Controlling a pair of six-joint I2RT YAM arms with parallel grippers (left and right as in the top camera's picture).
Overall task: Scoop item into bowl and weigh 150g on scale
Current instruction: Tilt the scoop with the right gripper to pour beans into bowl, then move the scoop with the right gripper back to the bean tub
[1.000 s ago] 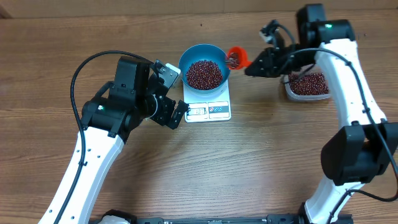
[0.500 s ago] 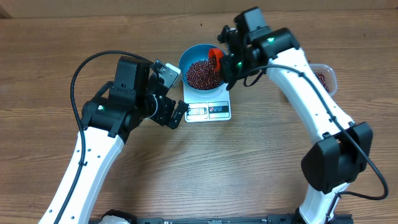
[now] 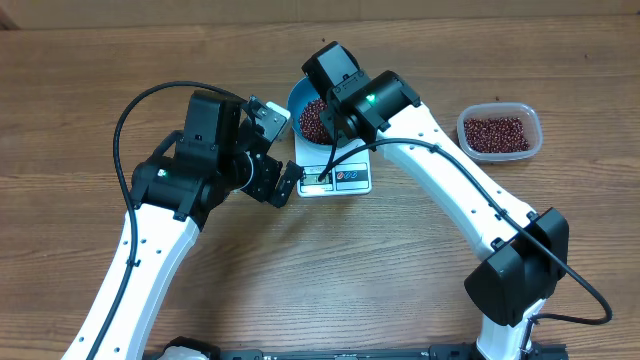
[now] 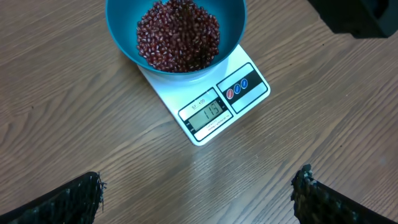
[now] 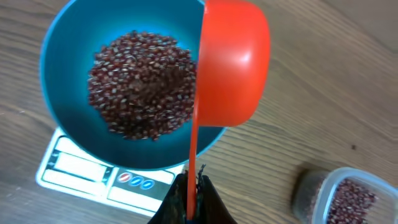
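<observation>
1. The left hand (image 3: 281, 147) is nearest, high above the table and just left of the scale. Its fingers are spread wide, with only bare table (image 3: 380, 290) between them.
2. The scale (image 4: 211, 107) lies flat on the table just beyond that hand. Its display and buttons run along the near edge, and the digits look like 115.
3. The bowl (image 5: 62, 56) stands upright on the far part of the scale, leaving the display strip uncovered.
4. The beans (image 5: 143, 84) lie in a loose heap in the bottom of the bowl, below the rim.
5. The right hand (image 5: 191, 200) is pinched tight on the thin handle of an orange-red scoop (image 5: 233, 62).
6. The scoop is tipped on its side over one edge of the bowl's rim, its mouth turned toward the heap. Whether anything is left inside it cannot be told.
7. From overhead, the right arm covers part of the bowl.
8. A clear tub (image 3: 538, 130) sits well apart to the right, holding more beans.
</observation>
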